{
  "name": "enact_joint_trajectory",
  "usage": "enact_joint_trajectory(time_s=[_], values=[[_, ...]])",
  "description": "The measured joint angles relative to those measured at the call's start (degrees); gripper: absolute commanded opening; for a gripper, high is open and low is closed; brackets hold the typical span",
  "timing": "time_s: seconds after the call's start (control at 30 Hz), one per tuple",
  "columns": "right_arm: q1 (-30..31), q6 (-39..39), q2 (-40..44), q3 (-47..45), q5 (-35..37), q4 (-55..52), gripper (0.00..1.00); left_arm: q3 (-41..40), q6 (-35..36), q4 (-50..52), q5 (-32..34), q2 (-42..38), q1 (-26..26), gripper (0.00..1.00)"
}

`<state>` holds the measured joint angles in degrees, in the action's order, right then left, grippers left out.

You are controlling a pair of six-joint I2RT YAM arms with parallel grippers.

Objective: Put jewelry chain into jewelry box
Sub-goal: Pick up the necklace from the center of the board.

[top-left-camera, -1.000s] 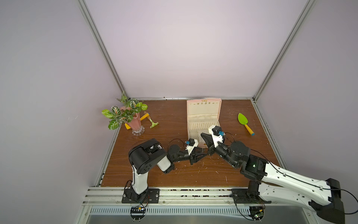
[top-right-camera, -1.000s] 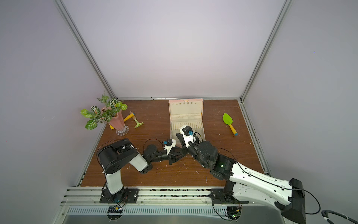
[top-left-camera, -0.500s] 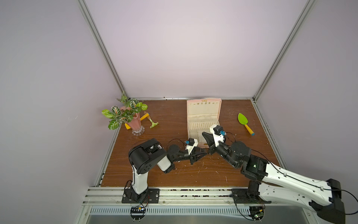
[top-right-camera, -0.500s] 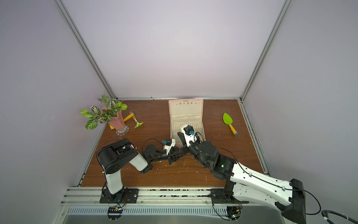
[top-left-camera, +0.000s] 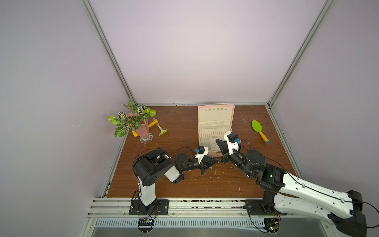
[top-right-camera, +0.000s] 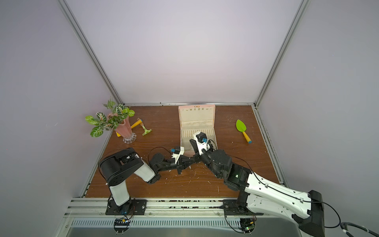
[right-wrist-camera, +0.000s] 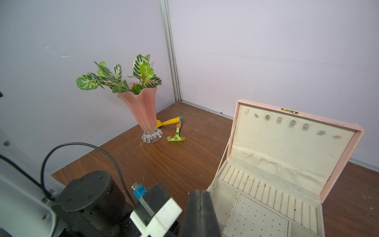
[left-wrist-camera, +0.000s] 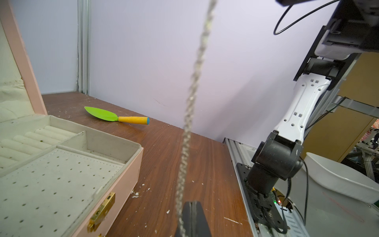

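Chain point(left-wrist-camera: 187, 127) runs just beside closed left gripper point(left-wrist-camera: 191, 205).

change: left hand point(left-wrist-camera: 192, 209) | jaws: were part open, now pressed fully together | over the last second

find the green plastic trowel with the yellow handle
In both top views the green trowel lies on the wooden table, right of the open pink jewelry box.

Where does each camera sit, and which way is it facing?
Top views: high over the front edge, looking down at the table; both arms.
Left wrist: low, facing the green trowel; shut left tool, jewelry chain, right arm.
Right wrist: facing the vase corner; shut right tool, left arm.
Both wrist views share the jewelry box.
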<state>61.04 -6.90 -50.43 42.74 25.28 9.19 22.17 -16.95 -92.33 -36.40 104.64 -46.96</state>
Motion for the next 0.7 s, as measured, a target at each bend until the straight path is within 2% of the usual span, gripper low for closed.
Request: enact_joint_trajectory(time_s=[0.3, 0.7], values=[[-3.13, -2.43, 2.01, -2.99, 1.03, -0.33, 0.00, -2.56, 0.07, 3.15, 0.74, -7.58, 0.79, 0.00], [-9.29, -11.80, 4.59, -17.22, -6.82, 3.58, 0.00, -1.79, 1.75, 23.15, 0.04, -21.94, 3.02, 0.00]])
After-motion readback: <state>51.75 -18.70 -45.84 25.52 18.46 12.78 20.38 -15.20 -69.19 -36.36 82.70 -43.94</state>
